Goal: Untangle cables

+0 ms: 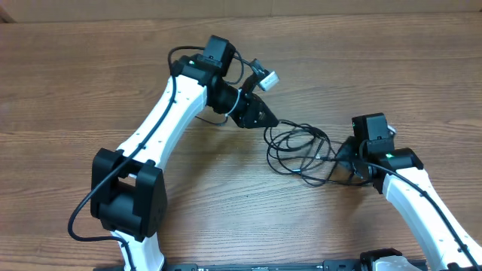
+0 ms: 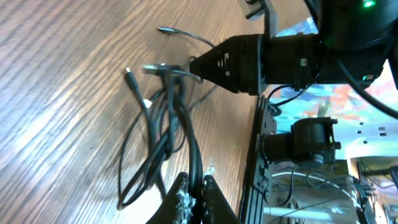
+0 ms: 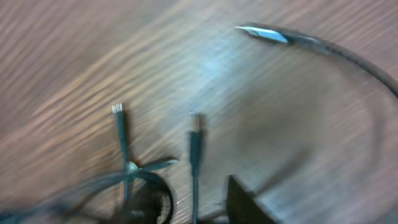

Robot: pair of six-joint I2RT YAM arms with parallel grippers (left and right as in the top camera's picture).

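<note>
— Brown wood-grain tabletop (image 1: 60, 90), and the thin black looping cables (image 1: 300, 154) lie right of the middle, in the gap between the two grippers.
— How's the black left gripper (image 1: 273, 120)?
— Pinched tight on one strand at the tangle's left end. From its wrist view the cord runs straight out of the closed fingertips (image 2: 214, 202).
— And the black right gripper (image 1: 339, 160)?
— Its tip sits against the other side of the loops. It is partly open: its own camera is blurred but shows two dark fingers, set apart, at the bottom.
— Loose ends?
— Two small black plugs (image 3: 195, 130) lie flat on the wood, and a silver-tipped plug (image 3: 267, 32) lies apart from them.
— Room to move?
— Bare wood runs off to the left side and along the far edge, where the table meets a tan strip (image 1: 301, 7). More bare wood lies between the white left arm (image 1: 166, 113) and the white right arm (image 1: 429, 211), toward the near edge. The tangle sits well inside every edge.
</note>
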